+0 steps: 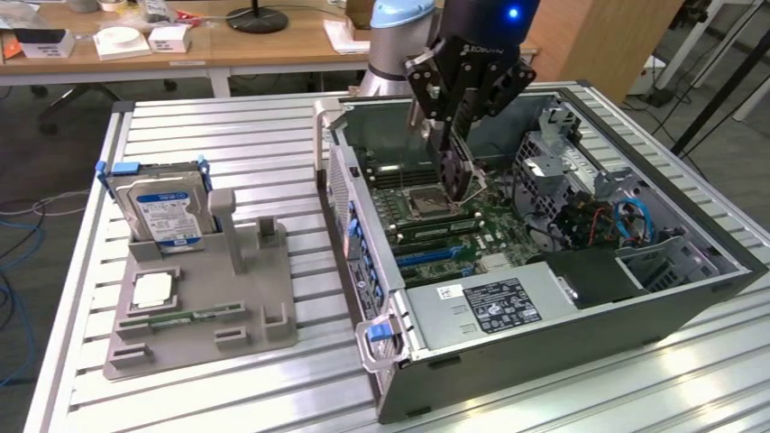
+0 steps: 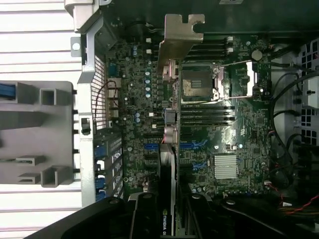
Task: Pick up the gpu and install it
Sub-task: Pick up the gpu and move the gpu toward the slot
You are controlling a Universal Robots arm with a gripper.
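Gripper [image 1: 449,137] is seen in the upper centre of the exterior view, pointed downward into an open computer case [image 1: 673,298] that lies on its side on a slatted metal table [image 1: 241,126]. Its fingers are closed on the gpu [image 1: 457,180], which is held on edge and hangs above the motherboard [image 1: 481,239], just over the CPU socket [image 1: 430,200]. Whether the card's lower edge touches the board cannot be told. In the wrist view the gripper [image 2: 168,219] is shown clamping the gpu [image 2: 167,174] from both sides, with the card viewed edge-on and its silver bracket [image 2: 178,40] at the far end, near the rear wall of the case. A power supply [image 1: 506,302] is mounted at the lower centre of the case in the exterior view. At the exterior view's left, a grey holder [image 1: 241,298] is set on the table, well apart from the gripper; a hard drive [image 1: 166,212] stands upright in it and a memory stick [image 1: 180,318] lies flat near its front.
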